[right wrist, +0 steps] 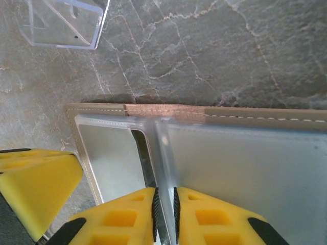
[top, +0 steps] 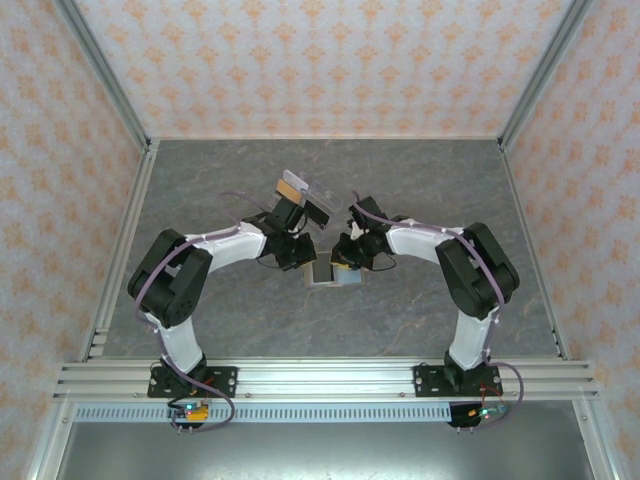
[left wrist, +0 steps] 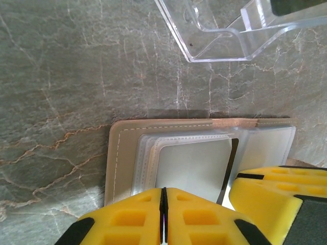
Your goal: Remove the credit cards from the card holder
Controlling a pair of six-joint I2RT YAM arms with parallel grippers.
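The card holder (left wrist: 122, 153) is a tan stitched wallet lying open on the table, with several clear sleeves inside. A pale grey credit card (left wrist: 194, 163) with a dark edge sits in its top sleeve. My left gripper (left wrist: 164, 196) has its jaws pressed together at that sleeve's near edge; I cannot tell whether anything is pinched. My right gripper (right wrist: 164, 196) is closing on a clear sleeve leaf (right wrist: 162, 153) that stands on edge over the card holder (right wrist: 255, 113). The grey card (right wrist: 110, 153) lies to its left. From above, both grippers (top: 318, 266) (top: 350, 262) meet over the card holder (top: 335, 277).
A clear plastic stand (top: 303, 197) sits just beyond the wallet, showing a tan and a black rectangle. Its clear base shows in the left wrist view (left wrist: 225, 30) and the right wrist view (right wrist: 64, 23). Grey marble tabletop lies all around, bounded by aluminium rails.
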